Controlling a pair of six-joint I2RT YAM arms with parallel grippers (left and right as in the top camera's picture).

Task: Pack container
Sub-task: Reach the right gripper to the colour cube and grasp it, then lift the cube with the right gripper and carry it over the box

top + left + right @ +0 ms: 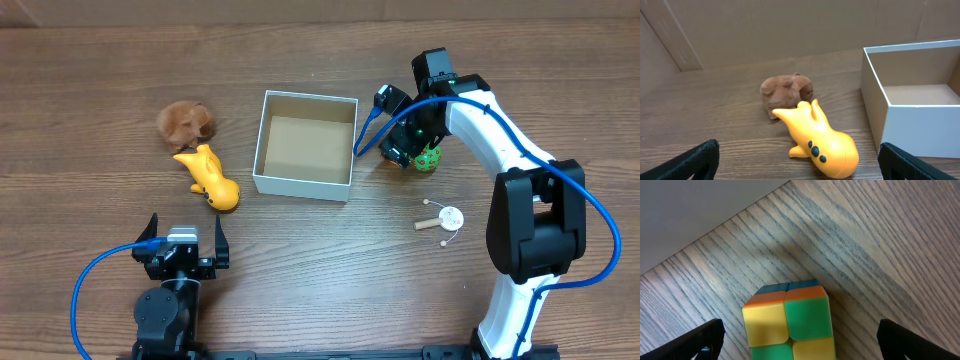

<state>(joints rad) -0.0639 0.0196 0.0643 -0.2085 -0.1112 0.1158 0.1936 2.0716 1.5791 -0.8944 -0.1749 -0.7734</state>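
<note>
The container (262,140) is a square shallow box with white walls and a brown inside, and nothing shows in it; its white wall also shows in the left wrist view (920,120). My right gripper (416,150) is open, low over a multicoloured cube (787,320) just right of the container. The cube sits on the table between the open fingers. In the overhead view the cube (429,159) is partly hidden by the wrist. My left gripper (186,230) is open and empty near the front edge, in front of a yellow toy (822,142).
A brown plush (186,122) lies left of the container, touching the yellow toy (210,178) in front of it. A white round toy with wooden pegs (445,218) lies at the right front. A pale surface (690,210) fills the upper left of the right wrist view.
</note>
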